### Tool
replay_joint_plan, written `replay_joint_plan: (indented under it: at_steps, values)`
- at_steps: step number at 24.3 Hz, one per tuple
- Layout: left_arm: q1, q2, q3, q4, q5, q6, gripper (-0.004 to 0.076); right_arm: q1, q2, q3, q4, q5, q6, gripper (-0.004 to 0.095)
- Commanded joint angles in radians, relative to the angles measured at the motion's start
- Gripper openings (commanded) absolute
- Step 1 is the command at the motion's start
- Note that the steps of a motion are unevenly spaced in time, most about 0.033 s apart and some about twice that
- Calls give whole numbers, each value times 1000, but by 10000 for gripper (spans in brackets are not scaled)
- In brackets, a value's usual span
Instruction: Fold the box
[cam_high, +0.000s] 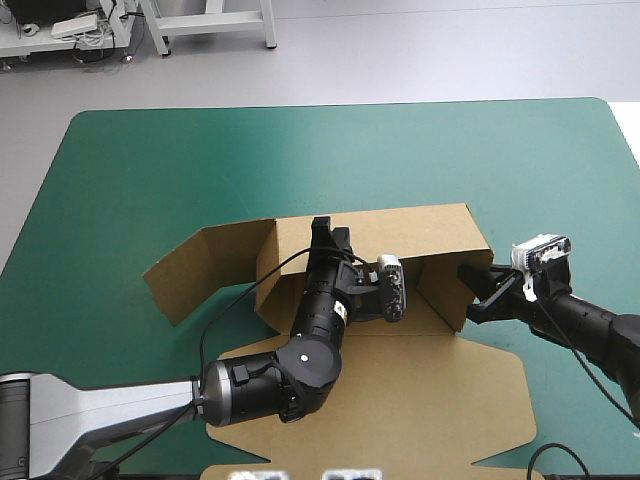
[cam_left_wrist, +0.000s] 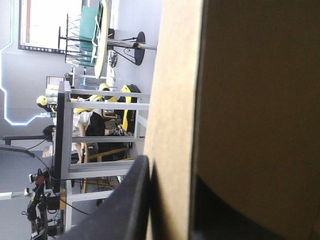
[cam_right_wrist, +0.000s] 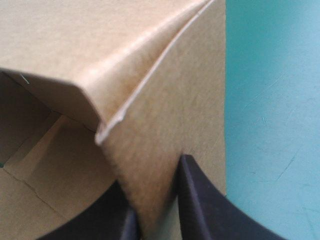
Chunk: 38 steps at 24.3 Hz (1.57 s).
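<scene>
We see the table (cam_high: 150, 160) under its teal-green cover. The brown box (cam_high: 400, 410) sits at the table's middle and reaches toward the near edge. The box's broad panel lies flat nearest the robot. Its far wall and right side wall stand raised, and a long flap at the left angles outward. The left gripper (cam_high: 328, 232) pinches the top edge of the far wall, one black finger on each face of the board. The right gripper (cam_high: 478, 292) pinches the right side wall, its fingers (cam_right_wrist: 197, 200) all but closed on the board.
</scene>
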Motion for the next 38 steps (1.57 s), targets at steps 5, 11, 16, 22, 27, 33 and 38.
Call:
replay_joint_plan:
  at_steps: [5, 11, 16, 22, 27, 33, 38]
  values:
    - [-14, -22, -17, -8, -47, -23, 358, -2, 5, -7, -49, 22, 65, -3]
    - [-82, -22, -17, -8, -35, -24, 357, -2, 5, -7, -56, 31, 74, -3]
    - [-257, -22, -44, 40, 151, -55, 357, -2, 5, -14, -85, 27, 95, -3]
    - [-348, -22, -93, 95, 193, -163, 118, -2, 5, -14, -89, 28, 115, -3]
    - [-267, -31, -151, 95, 116, -161, 4, -2, 5, -14, -98, 30, 122, -3]
    - [-163, -116, -289, 86, -91, -196, 4, -2, 5, -14, -160, 26, 152, -3]
    - [11, -175, -416, -42, -247, -199, 4, -2, 5, -18, -168, 22, 155, -3]
